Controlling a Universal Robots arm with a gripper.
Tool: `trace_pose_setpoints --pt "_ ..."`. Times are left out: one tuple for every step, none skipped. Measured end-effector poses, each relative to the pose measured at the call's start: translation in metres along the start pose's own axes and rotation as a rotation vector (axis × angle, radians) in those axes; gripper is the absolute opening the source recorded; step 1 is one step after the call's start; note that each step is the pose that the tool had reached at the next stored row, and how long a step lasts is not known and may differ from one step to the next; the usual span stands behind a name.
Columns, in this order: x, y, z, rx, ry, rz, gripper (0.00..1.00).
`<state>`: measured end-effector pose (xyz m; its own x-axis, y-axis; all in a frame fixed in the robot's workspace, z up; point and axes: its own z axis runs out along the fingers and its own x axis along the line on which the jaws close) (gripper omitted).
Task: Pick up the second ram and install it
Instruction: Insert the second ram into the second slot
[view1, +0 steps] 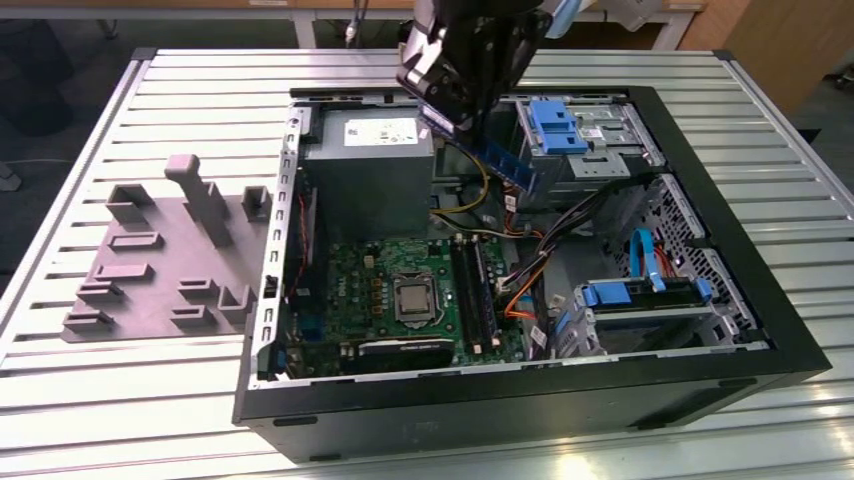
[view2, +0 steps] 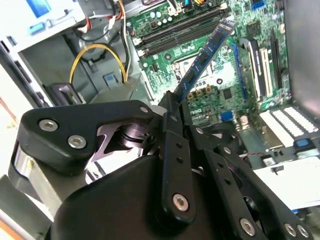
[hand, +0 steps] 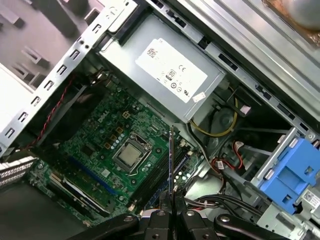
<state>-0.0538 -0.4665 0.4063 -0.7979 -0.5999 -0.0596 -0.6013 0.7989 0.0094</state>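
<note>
On the exterior view's left, a grey moulded tray (view1: 160, 265) with upright pegs lies flat on the ribbed metal worktop (view1: 80, 400), just beside the open black computer case (view1: 534, 400). Moving rightward into the case, the grey power supply (view1: 363, 165) sits at the far end, and nearer the camera the green motherboard (view1: 400, 290) lies flat with its processor socket (view1: 415, 298) near the middle and the long black memory slots (view1: 474, 290) just to the socket's right. Above the far part of the case hangs the gripper (view1: 470, 118), its fingers closed on the second ram (view1: 505, 160), a narrow blue stick that slants down out of the black gripper body, in the air over the cables beside the power supply and well above the motherboard. In the second wrist view the gripper (view2: 175, 107) pinches the second ram (view2: 205, 55) near its middle between its two fingers, and one end points toward the memory slots (view2: 180, 30) without touching them. In the first wrist view the second ram (hand: 171, 160) appears edge-on, rising from the fingers (hand: 161, 217) over the slots beside the processor socket (hand: 131, 155). Further toward the exterior view's right stand blue plastic drive brackets (view1: 554, 128), yellow and orange cable bundles (view1: 523, 290), and a blue-fronted drive cage (view1: 647, 295) by the case's right wall.
</note>
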Motion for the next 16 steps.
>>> trace_pose_setpoints --pt "0.0 0.0 0.0001 0.0011 -0.0002 0.018 0.14" --pt "0.0 0.0 0.0003 0.0021 -0.0003 0.036 0.14" --pt "0.0 0.0 0.0003 0.0033 -0.0004 0.054 0.14" --pt "0.0 0.0 0.0005 0.0043 -0.0007 0.072 0.14" --pt "0.0 0.0 0.0007 0.0054 -0.0009 0.09 0.14" --pt "0.0001 0.0 0.0009 0.0065 -0.001 0.109 0.14" --pt "0.0001 0.0 0.0011 0.0076 -0.0012 0.127 0.14" --pt "0.0001 0.0 0.0011 0.0084 -0.0012 0.141 0.14" --pt "0.0001 0.0 0.0011 0.0086 -0.0012 0.145 0.14" --pt "0.0001 0.0 0.0011 0.0088 -0.0012 0.145 0.14" --pt "0.0001 0.0 0.0012 0.0087 -0.0013 0.145 0.14" --pt "0.0001 0.0 0.0012 0.0087 -0.0013 0.146 0.14" --pt "0.0001 0.0 0.0012 0.0087 -0.0013 0.146 0.14" --pt "0.0001 0.0 0.0012 0.0087 -0.0013 0.146 0.14" --pt "0.0001 0.0 0.0012 0.0088 -0.0013 0.146 0.14" --pt "0.0001 0.0 0.0012 0.0087 -0.0013 0.146 0.14"
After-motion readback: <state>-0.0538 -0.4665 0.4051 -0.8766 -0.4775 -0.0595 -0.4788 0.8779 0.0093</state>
